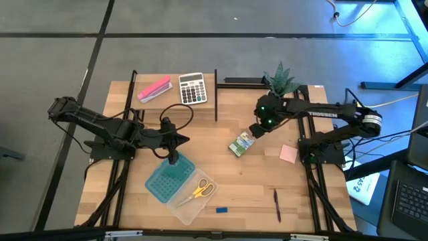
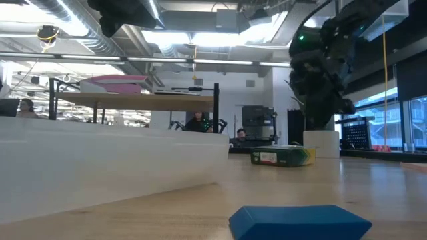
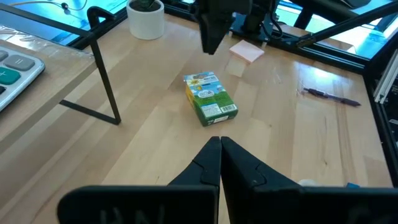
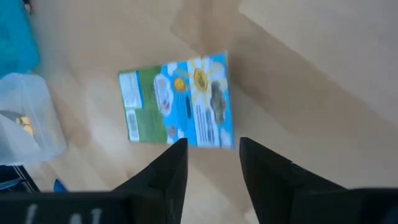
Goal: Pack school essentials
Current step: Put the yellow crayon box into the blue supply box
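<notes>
The right gripper [image 4: 209, 155], fingers spread, hovers just above the flat yellow-green cardboard crayon box [image 1: 241, 144] at centre frame, apparently lined up to grasp it; the clear plastic container [image 1: 184, 194], lower left of centre, already holds the yellow-handled scissors [image 1: 199, 190]. The left gripper [image 3: 220, 155], fingers pressed together, waits high over the table.

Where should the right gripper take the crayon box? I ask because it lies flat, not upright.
Across its two long narrow edges, from straight above. The crayon box lies face-up on the table with bare wood all round. The right gripper hovers open above it, fingers either side of one end, so a turn of the wrist is probably needed first.
</notes>
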Motion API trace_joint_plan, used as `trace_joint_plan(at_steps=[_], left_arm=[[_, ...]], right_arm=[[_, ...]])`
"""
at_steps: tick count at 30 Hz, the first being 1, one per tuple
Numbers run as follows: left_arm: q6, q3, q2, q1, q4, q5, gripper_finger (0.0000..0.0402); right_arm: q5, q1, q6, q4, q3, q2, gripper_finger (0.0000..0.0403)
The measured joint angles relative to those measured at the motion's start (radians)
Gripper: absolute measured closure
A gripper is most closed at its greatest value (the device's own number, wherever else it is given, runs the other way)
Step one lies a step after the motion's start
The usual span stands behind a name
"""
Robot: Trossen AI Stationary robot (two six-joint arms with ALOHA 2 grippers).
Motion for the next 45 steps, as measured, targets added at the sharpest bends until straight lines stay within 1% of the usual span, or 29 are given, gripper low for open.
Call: trace_joint_plan(at_steps=[4,8,13,16,23,27,30,35,45], left_arm=[[0.0,0.0,0.0,0.0,0.0,0.0,0.0401],[0.0,0.0,0.0,0.0,0.0,0.0,0.0401],[0.0,0.0,0.0,0.0,0.0,0.0,0.0401],[0.0,0.0,0.0,0.0,0.0,0.0,0.0401],[0.0,0.0,0.0,0.0,0.0,0.0,0.0401],[0.0,0.0,0.0,0.0,0.0,0.0,0.0401],[0.0,0.0,0.0,0.0,0.0,0.0,0.0401],[0.0,0.0,0.0,0.0,0.0,0.0,0.0401],[0.0,0.0,0.0,0.0,0.0,0.0,0.0401]], right_arm=[[-0.066,-0.033,-0.073,0.089,0.0,0.065,0.0253],[-0.142,-0.061,-0.136,0.122,0.001,0.133,0.0253],[-0.145,-0.082,-0.202,0.121,0.0,0.196,0.0253],[-0.138,-0.089,-0.221,0.138,0.0,0.221,0.0253],[-0.163,-0.092,-0.252,0.158,0.0,0.274,0.0253],[-0.221,-0.092,-0.282,0.163,0.0,0.297,0.0253],[-0.232,-0.092,-0.304,0.165,0.0,0.305,0.0258],[-0.235,-0.092,-0.335,0.168,0.001,0.309,0.0288],[-0.256,-0.092,-0.359,0.169,0.002,0.308,0.0388]])
